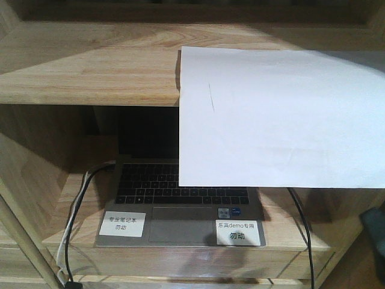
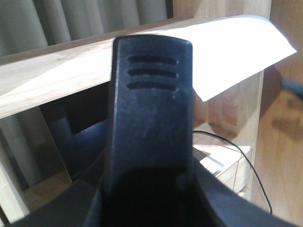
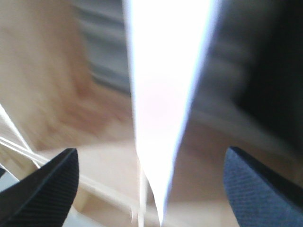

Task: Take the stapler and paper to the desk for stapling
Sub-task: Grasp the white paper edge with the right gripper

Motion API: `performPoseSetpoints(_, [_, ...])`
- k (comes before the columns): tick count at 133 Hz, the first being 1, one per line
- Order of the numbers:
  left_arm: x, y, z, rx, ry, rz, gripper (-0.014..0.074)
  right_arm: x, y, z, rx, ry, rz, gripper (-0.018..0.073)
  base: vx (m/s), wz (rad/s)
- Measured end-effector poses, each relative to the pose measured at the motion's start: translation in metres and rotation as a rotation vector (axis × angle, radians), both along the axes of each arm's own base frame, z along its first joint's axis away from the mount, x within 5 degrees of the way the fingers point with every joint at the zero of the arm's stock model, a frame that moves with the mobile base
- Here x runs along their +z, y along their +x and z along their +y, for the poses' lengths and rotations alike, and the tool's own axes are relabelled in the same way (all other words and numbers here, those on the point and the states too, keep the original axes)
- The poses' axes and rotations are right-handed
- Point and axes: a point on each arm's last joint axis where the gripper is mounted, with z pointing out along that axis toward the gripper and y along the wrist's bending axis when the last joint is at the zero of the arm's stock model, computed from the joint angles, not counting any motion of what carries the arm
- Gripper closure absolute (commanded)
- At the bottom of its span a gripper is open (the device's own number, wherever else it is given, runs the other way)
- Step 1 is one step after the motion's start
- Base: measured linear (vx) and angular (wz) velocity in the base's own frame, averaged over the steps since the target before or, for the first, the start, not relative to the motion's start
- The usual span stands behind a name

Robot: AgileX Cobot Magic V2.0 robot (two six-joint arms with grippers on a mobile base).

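The white paper [image 1: 277, 114] lies on the top board of a shelf unit, and its near part sticks out past the front edge. A faint short mark shows near its left side. In the right wrist view the paper [image 3: 163, 94] appears edge-on and blurred between the two fingers of my right gripper [image 3: 151, 151], which is open and not touching it. A black stapler [image 2: 151, 94] with three grooves fills the left wrist view, and my left gripper [image 2: 149, 189] is shut on it. The desk is out of view.
The light wooden shelf unit [image 1: 90, 66] takes up the front view. An open laptop [image 1: 180, 205] with two white labels sits on its lower board, under the overhanging sheet. Black and white cables [image 1: 75, 223] run down its left side, and another cable [image 1: 304, 229] runs down the right.
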Motion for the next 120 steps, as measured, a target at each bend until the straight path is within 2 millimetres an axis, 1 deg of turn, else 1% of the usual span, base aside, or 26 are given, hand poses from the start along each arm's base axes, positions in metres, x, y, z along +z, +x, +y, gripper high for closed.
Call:
performPoseSetpoints(23, [0.0,0.0,0.0,0.0,0.0,0.0,0.0603,-0.002,0.011,0.002,-0.041,-0.013,0.042,-0.0022,0.0,0.0])
performPoseSetpoints(42, [0.0,0.0,0.0,0.0,0.0,0.0,0.0603,0.0,0.02,0.004,-0.061,-0.002,0.021,-0.0022,0.0,0.0])
performPoseSetpoints(61, [0.0,0.0,0.0,0.0,0.0,0.0,0.0603,-0.002,0.029,0.009,-0.067,0.005,0.036,-0.0022,0.0,0.0])
performPoseSetpoints(83, [0.0,0.0,0.0,0.0,0.0,0.0,0.0603,0.0,0.038,0.014,-0.059,0.032,-0.019,-0.0022,0.0,0.0])
performPoseSetpoints(106, [0.0,0.0,0.0,0.0,0.0,0.0,0.0603,-0.01,0.05,0.025,-0.022,-0.006,0.048,-0.0022,0.0,0.0])
performPoseSetpoints(120, [0.0,0.0,0.0,0.0,0.0,0.0,0.0603,-0.005,0.059,0.034,0.014,-0.033,0.046,-0.0022,0.0,0.0])
